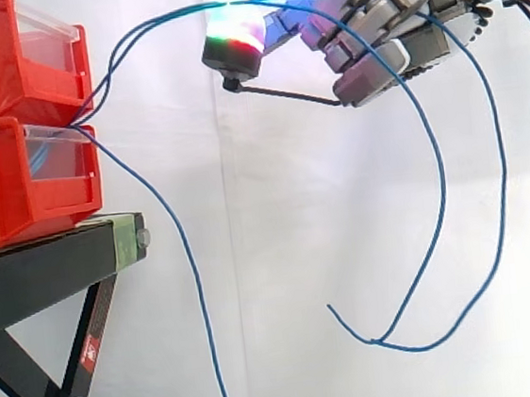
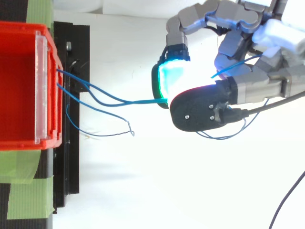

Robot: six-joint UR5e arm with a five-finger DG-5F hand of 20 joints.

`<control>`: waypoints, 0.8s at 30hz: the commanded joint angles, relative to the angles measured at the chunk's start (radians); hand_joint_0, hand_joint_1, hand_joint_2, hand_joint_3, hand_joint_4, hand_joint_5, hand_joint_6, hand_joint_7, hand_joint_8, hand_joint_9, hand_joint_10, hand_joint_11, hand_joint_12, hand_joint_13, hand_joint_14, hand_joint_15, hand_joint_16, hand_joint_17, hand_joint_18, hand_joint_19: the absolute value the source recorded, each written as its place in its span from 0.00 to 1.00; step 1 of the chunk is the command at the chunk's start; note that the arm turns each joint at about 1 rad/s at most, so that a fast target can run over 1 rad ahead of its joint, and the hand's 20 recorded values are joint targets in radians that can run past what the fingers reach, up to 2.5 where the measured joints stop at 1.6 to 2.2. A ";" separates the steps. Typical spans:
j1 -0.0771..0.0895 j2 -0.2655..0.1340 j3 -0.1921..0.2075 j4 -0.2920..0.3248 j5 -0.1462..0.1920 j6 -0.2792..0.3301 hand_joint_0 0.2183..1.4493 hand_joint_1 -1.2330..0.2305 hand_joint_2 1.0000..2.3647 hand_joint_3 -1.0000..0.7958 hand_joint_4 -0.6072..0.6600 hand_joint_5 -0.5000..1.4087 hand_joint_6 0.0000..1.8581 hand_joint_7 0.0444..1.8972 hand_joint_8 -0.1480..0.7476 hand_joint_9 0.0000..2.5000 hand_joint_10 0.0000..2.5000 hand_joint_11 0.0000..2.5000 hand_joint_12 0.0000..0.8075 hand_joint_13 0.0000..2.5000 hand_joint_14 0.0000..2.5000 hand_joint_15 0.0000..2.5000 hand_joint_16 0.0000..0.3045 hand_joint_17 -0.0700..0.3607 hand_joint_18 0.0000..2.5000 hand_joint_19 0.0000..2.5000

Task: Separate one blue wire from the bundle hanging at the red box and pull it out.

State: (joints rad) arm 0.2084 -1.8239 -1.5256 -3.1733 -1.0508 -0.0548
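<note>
**Hand** [image 1: 376, 40]: closed in a pinch on a thin blue wire [image 2: 138, 101], clamped between a glowing cyan fingertip pad [image 2: 172, 78] and the thumb, with the other fingers curled.

**Wire:** it rises from the front of the two stacked red plastic bins [image 1: 7, 178] to the pinch, well out from them. Its free length drapes over the hand and hangs in a long loop below.

**Judgement:** the hand holds it high and away to draw the strand clear of the bundle [image 1: 88, 122]. The side view suggests two strands enter the grip, so separation is doubtful.

**Other wire:** one loose blue strand [image 1: 190, 263] hangs from the bin front, untouched.

**Setting:** the bins sit on a black metal stand [image 1: 45, 269] patched with green tape [image 2: 28, 195]. A plain white curtain [image 1: 294, 205] hangs behind.
</note>
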 commanded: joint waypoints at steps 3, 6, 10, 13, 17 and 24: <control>0.002 0.000 0.001 0.001 0.000 0.053 0.35 0.32 0.03 0.62 0.43 0.18 0.49 0.75 0.58 0.58 0.77 0.82 0.41 0.62 1.00 0.27 0.13 0.38 0.57 0.57; 0.003 0.000 -0.001 -0.001 0.002 0.075 0.36 0.32 0.03 0.59 0.48 0.17 0.49 0.72 0.61 0.53 0.88 0.84 0.43 0.61 1.00 0.28 0.13 0.38 0.57 0.58; 0.003 0.000 -0.001 -0.002 0.002 0.090 0.39 0.28 0.03 0.53 0.50 0.16 0.50 0.68 0.61 0.46 0.96 0.85 0.42 0.57 1.00 0.27 0.13 0.37 0.53 0.59; 0.003 0.000 -0.001 -0.002 0.002 0.090 0.41 0.26 0.03 0.50 0.51 0.15 0.50 0.68 0.57 0.43 1.00 0.85 0.41 0.55 1.00 0.28 0.13 0.36 0.52 0.59; 0.005 -0.002 0.001 -0.002 0.002 0.090 0.44 0.26 0.03 0.47 0.53 0.15 0.51 0.68 0.52 0.40 1.00 0.84 0.41 0.53 1.00 0.27 0.12 0.36 0.50 0.60; 0.006 0.000 -0.001 -0.002 0.002 0.090 0.48 0.22 0.02 0.41 0.57 0.14 0.50 0.67 0.48 0.35 1.00 0.82 0.40 0.52 1.00 0.26 0.11 0.34 0.47 0.60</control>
State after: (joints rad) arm 0.2144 -1.8240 -1.5259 -3.1754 -1.0492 0.0353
